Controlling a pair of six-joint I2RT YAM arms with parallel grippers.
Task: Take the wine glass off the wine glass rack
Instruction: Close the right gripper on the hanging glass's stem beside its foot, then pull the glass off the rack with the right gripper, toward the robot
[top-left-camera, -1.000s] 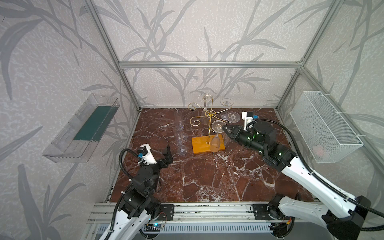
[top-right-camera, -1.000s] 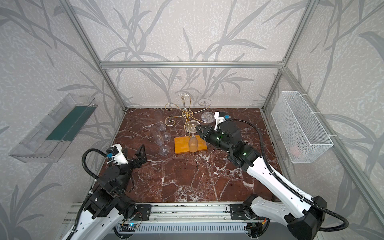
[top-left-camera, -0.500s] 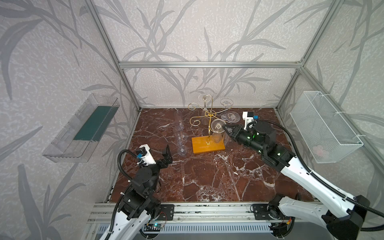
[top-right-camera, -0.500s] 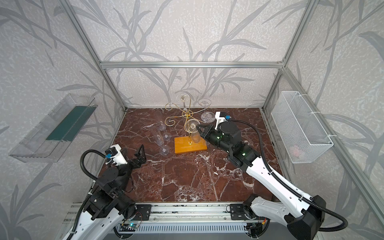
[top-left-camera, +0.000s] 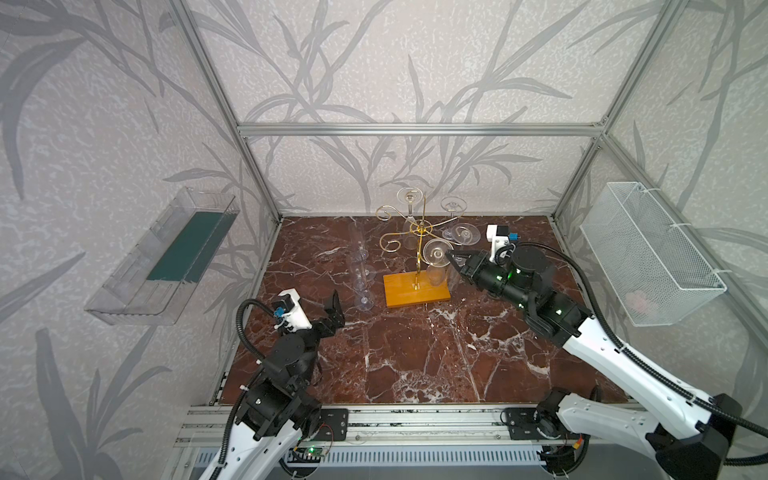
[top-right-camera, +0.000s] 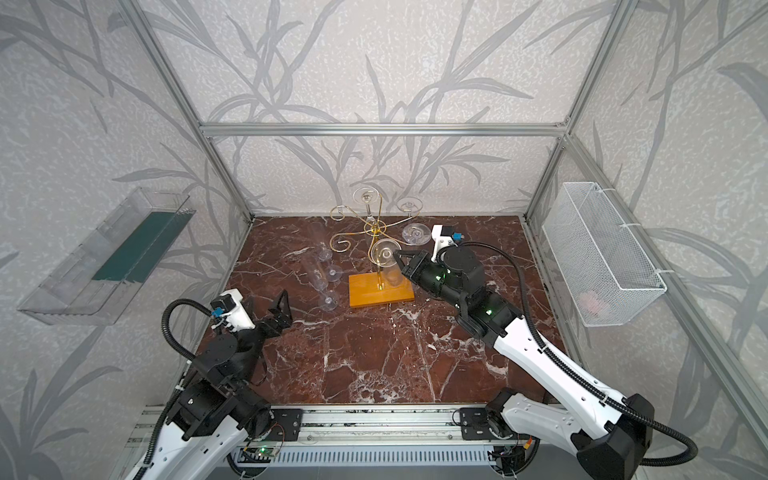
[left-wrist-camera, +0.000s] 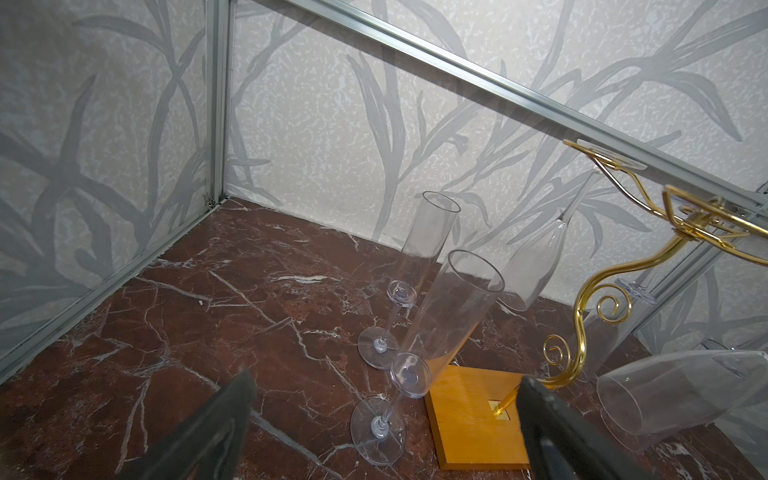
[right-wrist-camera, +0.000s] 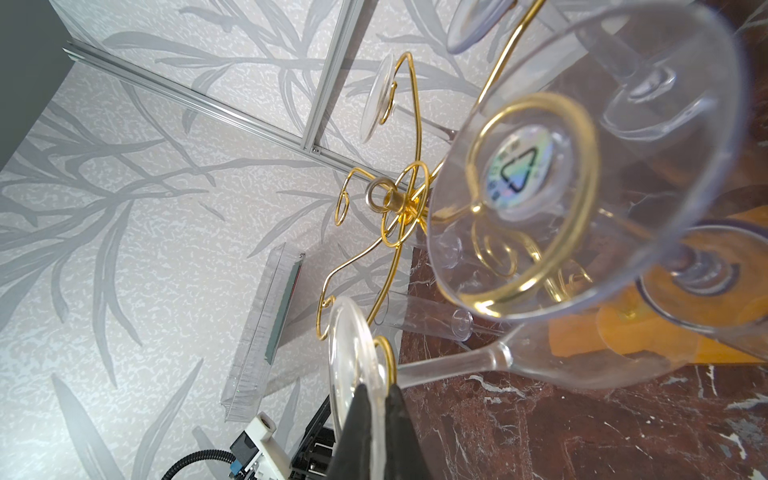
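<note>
**Right gripper**: jaws pinched the foot rim of the wine glass, which hung bowl-down in the near-right curl of the wine glass rack at the far middle of the table. Standing flutes crowded the left edge of the rack's base, while the near half of the table lay open. **Left gripper**: it hovered near left, jaws spread. Against a second earlier, the right jaws had narrowed slightly, the glass's bowl had swung back, and the left arm had kept its place.

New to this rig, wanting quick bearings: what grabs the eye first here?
The gold wine glass rack stands mid-table toward the back, clear glasses hanging upside down from its curls. The right gripper pinches the foot of the wine glass on the front curl.
</note>
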